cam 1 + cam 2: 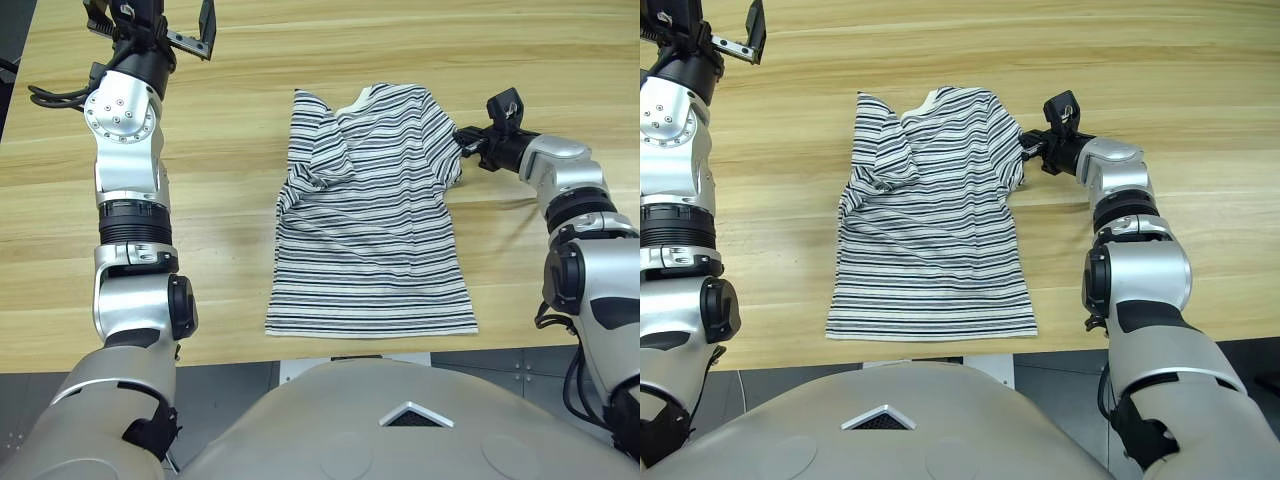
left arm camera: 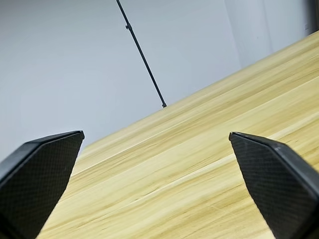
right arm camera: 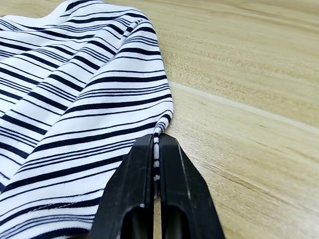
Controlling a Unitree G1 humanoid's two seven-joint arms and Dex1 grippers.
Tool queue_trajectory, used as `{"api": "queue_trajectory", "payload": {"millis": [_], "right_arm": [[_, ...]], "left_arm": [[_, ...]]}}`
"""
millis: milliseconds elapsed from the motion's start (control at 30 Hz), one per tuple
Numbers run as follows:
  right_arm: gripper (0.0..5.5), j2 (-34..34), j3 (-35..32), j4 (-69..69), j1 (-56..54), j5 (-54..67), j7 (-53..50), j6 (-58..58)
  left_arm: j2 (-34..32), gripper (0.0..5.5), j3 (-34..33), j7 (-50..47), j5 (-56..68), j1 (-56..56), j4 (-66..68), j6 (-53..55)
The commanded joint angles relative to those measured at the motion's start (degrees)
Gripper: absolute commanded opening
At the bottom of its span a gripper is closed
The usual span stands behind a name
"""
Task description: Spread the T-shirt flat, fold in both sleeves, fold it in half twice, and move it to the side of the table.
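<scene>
A striped T-shirt (image 1: 375,220) lies on the pale wooden surface (image 1: 300,50) in front of the robot, with its long axis running from 12 o'clock to 6 o'clock. The collar (image 1: 365,97) points to 12 o'clock, away from the robot, and the straight hem (image 1: 370,325) sits near the surface's front edge at 6 o'clock. At the shirt's 10 o'clock shoulder, the left sleeve (image 1: 315,150) is bunched inward over the chest.

At the shirt's 2 o'clock corner, the right end effector (image 3: 156,144) is clamped on the seam edge of the right sleeve (image 1: 445,150), its two black fingers pressed together on the cloth. The right arm comes in from 4 o'clock, bent at the elbow, with the forearm low over the surface and the wrist aimed toward 9 o'clock.

The left arm is stretched forward along the shirt's 9 o'clock side. The left end effector (image 2: 156,135) is at about 10 o'clock, well apart from the shirt, with its fingers spread wide and nothing between them.
</scene>
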State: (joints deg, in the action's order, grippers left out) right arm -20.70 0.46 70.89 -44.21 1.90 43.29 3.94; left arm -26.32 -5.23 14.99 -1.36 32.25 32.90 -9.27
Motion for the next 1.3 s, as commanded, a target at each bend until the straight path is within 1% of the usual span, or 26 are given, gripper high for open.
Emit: {"api": "queue_trajectory", "payload": {"millis": [33, 467, 633, 800, 900, 1067, 1300], "right_arm": [[0.11, -0.09, 0.19, -0.23, 0.47, -0.97, 0.94, 1.47], [0.11, -0.61, -0.05, -12.57, 1.1, 0.63, 4.63, 3.11], [0.11, -0.68, 0.31, -22.98, 3.8, 1.67, 5.7, 6.81], [0.11, 0.19, 2.46, -34.31, 8.11, 2.13, 6.16, 11.57], [0.11, 1.57, 4.51, -37.94, 9.43, 1.81, 6.0, 13.66], [0.11, 3.82, 7.58, -39.04, 10.42, 1.07, 5.35, 14.62], [0.11, 7.14, 9.08, -32.05, 8.26, 0.55, 3.31, 12.35]], "left_arm": [[0.13, 5.5, 0.21, 0.46, -0.02, -0.28, -0.44, 0.69], [0.58, 5.5, 0.92, 0.68, -0.18, 0.69, 0.51, 0.37], [0.81, 5.5, 1.05, 0.71, -0.35, 0.85, 0.74, 0.3], [0.92, 5.5, 1.01, 0.86, -0.25, 0.97, 0.96, 0.25], [0.96, 5.5, 0.9, 0.77, -0.24, 0.61, 0.48, 0.42], [1.06, 5.5, 0.8, 0.7, -0.19, 0.2, 0.51, 0.26], [1.18, 5.5, 0.7, 0.6, -0.12, 0.0, 0.62, 0.19]]}}
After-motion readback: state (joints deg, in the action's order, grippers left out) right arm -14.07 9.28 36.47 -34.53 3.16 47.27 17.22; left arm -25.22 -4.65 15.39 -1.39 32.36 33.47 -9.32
